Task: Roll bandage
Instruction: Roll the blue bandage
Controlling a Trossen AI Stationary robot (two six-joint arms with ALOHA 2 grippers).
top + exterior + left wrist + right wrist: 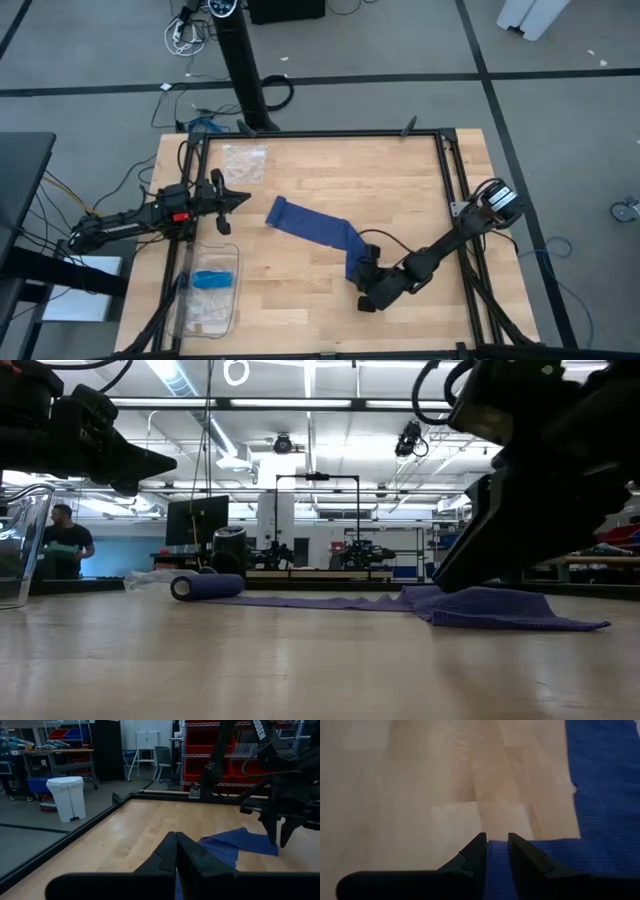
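Observation:
The dark navy bandage (315, 230) lies as a long flat strip on the wooden table, bending toward the near edge at its right end. Its far left end is rolled into a small roll (205, 586). My right gripper (363, 297) slants down over the strip's near right end, its fingers open by a narrow gap, and blue cloth shows between the fingertips (497, 840). At the table's left edge, my left gripper (243, 197) waits level and shut, holding nothing. My right gripper comes slanting down from the table's right side, with its fingertips (274, 839) over the end edge of the bandage (545, 847). I cannot tell whether they touch the cloth. The bandage lies slack on the table.
A clear plastic bag (245, 162) lies at the far left. A clear container with a light-blue item (208, 280) sits at the near left. Black frame rails (445, 200) border the table. A person (65, 545) stands in the room beyond. Bare wood lies near the front edge.

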